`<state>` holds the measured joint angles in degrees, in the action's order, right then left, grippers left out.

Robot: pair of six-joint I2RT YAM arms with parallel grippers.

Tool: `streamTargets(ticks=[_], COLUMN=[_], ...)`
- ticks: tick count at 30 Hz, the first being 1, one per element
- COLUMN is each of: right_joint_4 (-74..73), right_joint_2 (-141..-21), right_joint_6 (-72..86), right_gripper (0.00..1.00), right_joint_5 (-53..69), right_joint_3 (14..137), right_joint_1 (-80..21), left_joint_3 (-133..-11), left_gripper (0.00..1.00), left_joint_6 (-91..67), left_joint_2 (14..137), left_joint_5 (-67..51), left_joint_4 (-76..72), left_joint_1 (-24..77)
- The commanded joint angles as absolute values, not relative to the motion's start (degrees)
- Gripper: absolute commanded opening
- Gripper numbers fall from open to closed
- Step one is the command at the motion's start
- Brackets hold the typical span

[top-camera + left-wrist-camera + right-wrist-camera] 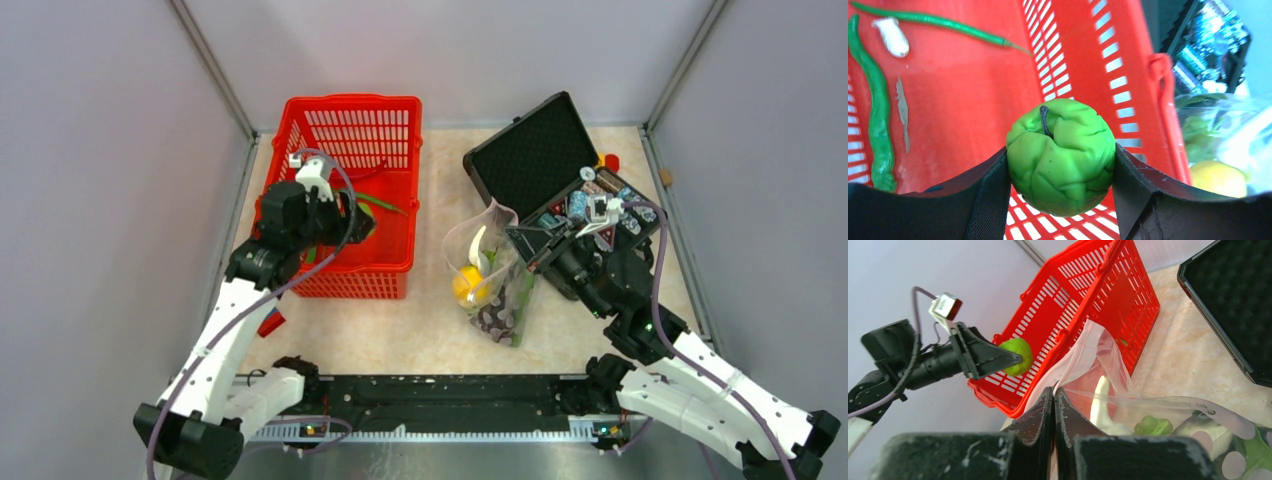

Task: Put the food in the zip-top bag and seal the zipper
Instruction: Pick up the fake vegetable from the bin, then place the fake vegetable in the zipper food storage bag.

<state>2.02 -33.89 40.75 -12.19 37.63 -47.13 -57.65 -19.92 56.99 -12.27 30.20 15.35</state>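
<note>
The left jaws are closed on a wrinkled green ball [1060,156], which is held over the red basket [973,90] at the upper left of the top view; long green chili peppers are seen lying on the basket's floor. The right jaws are shut tight on the mouth edge of the zip-top bag [505,270]. The bag is propped at the centre of the table [400,330] with its mouth lifted open, and a yellow lemon [467,286] and some green food [497,318] are inside.

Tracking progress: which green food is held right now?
The wrinkled green ball gripped by the left tool over the basket; the long chili peppers lie loose on the basket floor.
</note>
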Motion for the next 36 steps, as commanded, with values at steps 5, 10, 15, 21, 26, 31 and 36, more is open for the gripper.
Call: streamTargets(ticks=[5,10,15,21,26,31,36], right_joint_4=[6.9,6.8,8.2,8.8,8.8,8.7,8.3], right_joint_2=[-33.5,-33.1,-33.5,-34.4,-35.6,-35.6,-35.4], right_joint_6=[41.5,41.8,41.0,41.1,41.4,41.8,41.8], right_gripper=[0.0,0.0,0.0,0.0,0.0,0.0,0.0], right_joint_5=[-11.8,-12.1,-11.5,-10.9,-10.1,-10.1,-10.2], right_joint_3=[40.7,40.3,40.5,40.6,41.3,41.2,41.3], right_joint_1=[-47.3,-47.3,-47.3,-47.3,-47.3,-47.3,-47.3], left_joint_3=[-58.1,-57.6,-57.0,-55.9,-57.7,-59.2,-60.7], left_gripper=[0.33,0.33,0.34,0.34,0.35,0.38,0.38], left_joint_6=[-22.0,-22.2,-23.4,-29.1,-28.3,-25.2,-24.3], left_joint_2=[50.0,49.2,46.5,46.5,48.4,52.1,57.1], left_joint_5=[-18.2,-21.1,-28.8,-40.1,-40.8,-35.8,-33.6], left_joint_4=[20.9,17.7,11.9,1.6,0.8,0.4,-2.5], left_joint_1=[16.0,16.2,16.3,16.9,21.8,31.8,37.6])
